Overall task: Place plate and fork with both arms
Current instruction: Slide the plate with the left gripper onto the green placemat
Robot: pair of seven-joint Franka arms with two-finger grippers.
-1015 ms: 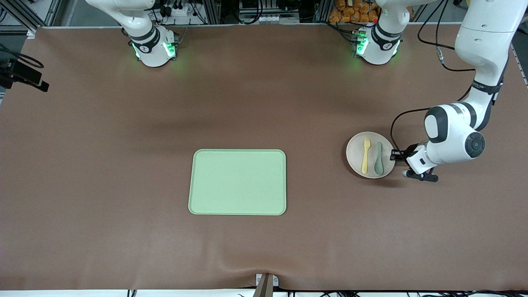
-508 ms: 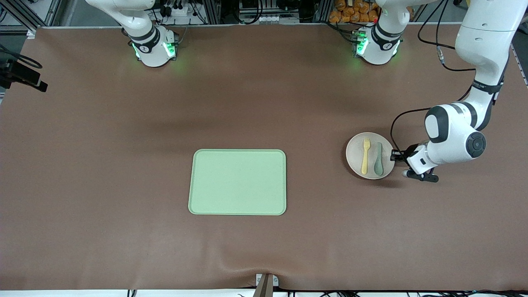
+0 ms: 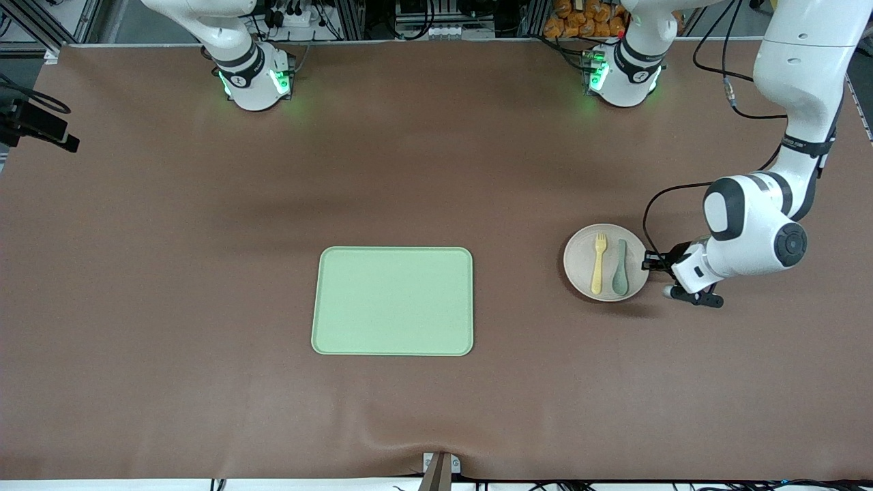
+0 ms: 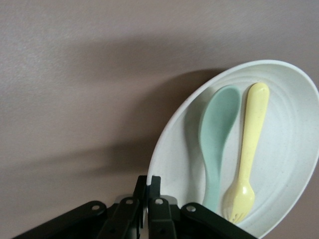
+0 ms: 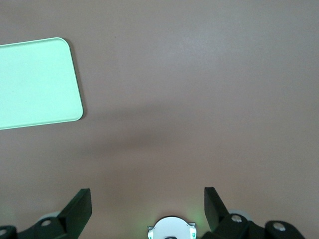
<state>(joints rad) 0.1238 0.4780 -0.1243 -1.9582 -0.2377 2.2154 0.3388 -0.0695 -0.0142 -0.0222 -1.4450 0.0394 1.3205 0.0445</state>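
The pale round plate (image 3: 580, 262) is at the left arm's end of the table, beside the green tray (image 3: 393, 301). On the plate lie the yellow fork (image 3: 598, 262) and a grey-green spoon (image 3: 620, 267), side by side. My left gripper (image 3: 646, 261) is shut on the plate's rim at the edge away from the tray. In the left wrist view its jaws (image 4: 150, 181) pinch the rim of the plate (image 4: 174, 159), with the spoon (image 4: 217, 134) and the fork (image 4: 249, 149) lying past them; the plate throws a broad shadow on the mat. My right gripper (image 5: 147, 201) hangs open over bare mat, holding nothing.
The light-green tray (image 5: 35, 82) lies flat in the middle of the table with nothing on it. The right arm waits up by its own base (image 3: 252, 78), which is at the table's edge farthest from the front camera. A brown mat covers the table.
The plate, held in my left gripper with the fork and spoon on it, has shifted slightly toward the tray and the front camera. The right arm has not moved.
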